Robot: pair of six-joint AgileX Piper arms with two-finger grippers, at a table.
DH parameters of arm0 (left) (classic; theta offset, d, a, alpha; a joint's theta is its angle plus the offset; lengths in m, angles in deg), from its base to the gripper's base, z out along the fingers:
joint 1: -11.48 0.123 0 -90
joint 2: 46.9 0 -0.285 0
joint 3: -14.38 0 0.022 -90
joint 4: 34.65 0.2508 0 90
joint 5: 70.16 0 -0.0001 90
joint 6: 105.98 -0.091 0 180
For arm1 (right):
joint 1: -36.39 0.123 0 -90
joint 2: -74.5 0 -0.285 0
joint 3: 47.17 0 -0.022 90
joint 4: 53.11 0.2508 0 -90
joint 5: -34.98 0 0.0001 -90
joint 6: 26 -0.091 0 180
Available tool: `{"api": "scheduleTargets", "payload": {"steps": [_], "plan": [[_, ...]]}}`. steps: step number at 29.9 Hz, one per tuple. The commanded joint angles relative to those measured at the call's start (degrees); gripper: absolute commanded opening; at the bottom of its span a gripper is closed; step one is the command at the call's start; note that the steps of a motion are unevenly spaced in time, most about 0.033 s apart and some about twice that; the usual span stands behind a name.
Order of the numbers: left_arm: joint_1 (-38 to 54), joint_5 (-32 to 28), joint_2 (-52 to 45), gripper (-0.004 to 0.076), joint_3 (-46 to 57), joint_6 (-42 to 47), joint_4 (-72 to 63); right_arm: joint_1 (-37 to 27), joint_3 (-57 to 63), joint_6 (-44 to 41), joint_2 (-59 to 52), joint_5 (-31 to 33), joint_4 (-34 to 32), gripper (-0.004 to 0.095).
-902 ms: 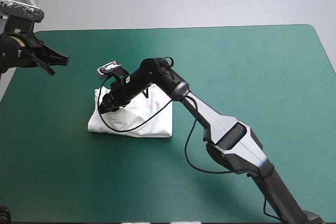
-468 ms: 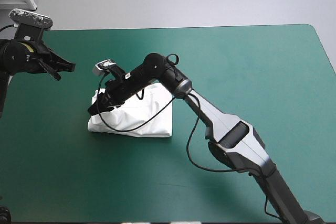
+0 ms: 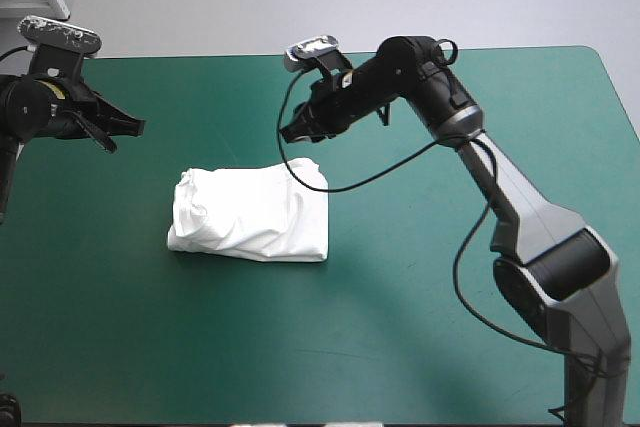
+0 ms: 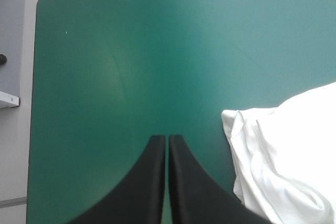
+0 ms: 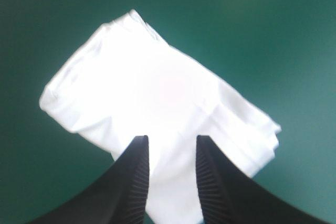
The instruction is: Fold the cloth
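The white T-shirt (image 3: 250, 215) lies as a folded bundle on the teal-green cover, left of the table's middle. My right gripper (image 3: 291, 133) hangs in the air above and beyond the bundle's far right corner. In the right wrist view its black fingers stand apart with nothing between them (image 5: 170, 139), and the T-shirt (image 5: 157, 87) lies well below them. My left gripper (image 3: 134, 127) hovers near the table's left edge, apart from the bundle. Its fingers meet in one arch (image 4: 167, 138), and the T-shirt (image 4: 283, 156) shows off to one side of them.
Bare teal-green cover (image 3: 470, 147) stretches over the right half and the front of the table. The table's rounded corner and edge (image 4: 38, 9) show ahead of the left gripper.
My right gripper, low on the bundle's left part earlier, has lifted off and swung back toward the table's far side. The T-shirt stays put. The left gripper has hardly moved since just before.
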Motion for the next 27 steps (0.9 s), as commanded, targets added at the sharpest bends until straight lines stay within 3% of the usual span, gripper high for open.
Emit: {"api": "scheduleTargets", "payload": {"steps": [1,6,10,12,19,23,25,27], "plan": [[-0.09,-2.79,-1.85,0.0019,-1.32,0.46,-0.2,-2.23,13.44,3.92,-10.36,-4.9,1.59,0.0292],[-0.09,-3.64,-1.65,0.0019,-0.44,0.46,-2.25,-3.45,33.04,8.84,-15.16,-18.23,9.11,0.0348],[-0.09,-4.61,-1.65,0.0019,1.02,0.36,-3.16,-3.45,39.31,14.75,-13.17,-21.51,17.73,0.0563],[-0.09,-4.61,-1.65,0.0019,1.68,0.36,-3.26,-3.45,39.57,16.2,-11.36,-21.77,18.99,0.0638],[-0.09,-5.32,-1.65,0.0019,2.15,0.12,-4.39,-3.45,39.44,16.09,-5.93,-25.11,20.26,0.0648],[-0.09,-5.56,-1.65,0.0019,2.15,0.12,-4.39,-3.45,39.21,16.09,-3.67,-24.94,21.35,0.0549],[-0.09,-5.67,-1.65,0.0019,2.15,0.12,-4.39,-3.45,39.21,16.39,-3.4,-23.92,21.35,0.0419],[-0.09,-5.89,-1.65,0.0019,2.15,0.12,-4.39,-3.45,39.21,17.58,-3.25,-22.91,21.5,0.0224]]}}
